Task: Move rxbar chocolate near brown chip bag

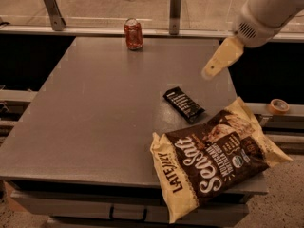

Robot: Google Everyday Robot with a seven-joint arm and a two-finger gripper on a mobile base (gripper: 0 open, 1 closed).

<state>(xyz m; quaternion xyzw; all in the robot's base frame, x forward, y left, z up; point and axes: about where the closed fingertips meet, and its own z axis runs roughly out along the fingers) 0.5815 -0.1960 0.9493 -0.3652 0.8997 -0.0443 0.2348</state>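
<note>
Since the single camera view looks down across the flat grey rectangular table (pixel 95 108) from its front edge, everything that matters can be read from it: the rxbar chocolate (pixel 184 104), a small flat black wrapper with lines of white print, lies flat on the tabletop at a slant, free of any grasp, just beside the upper left edge of the brown chip bag (pixel 213 160), the large crinkly dark-brown and cream-yellow bag lettered "Sea Salt" (whether the two actually touch cannot be told, but any gap is slight). The robot's cream-coloured gripper (pixel 219 61) hangs in the air above the table's right side, up and to the right of the bar and well apart from it, carrying nothing visible; whether it is spread or closed cannot be told from this angle. By my judgement the bar sits as near the bag as the task asks, so the main risk lies in any further move. The bag hangs partly over the table's front right corner, and a push from a descending arm could slide it off the edge, undoing the placement. The bar is light and slick-wrapped, so a glancing brush could skate it away from the bag. A small red drink can (pixel 133 33) stands upright by the far edge, well clear of all this.
</note>
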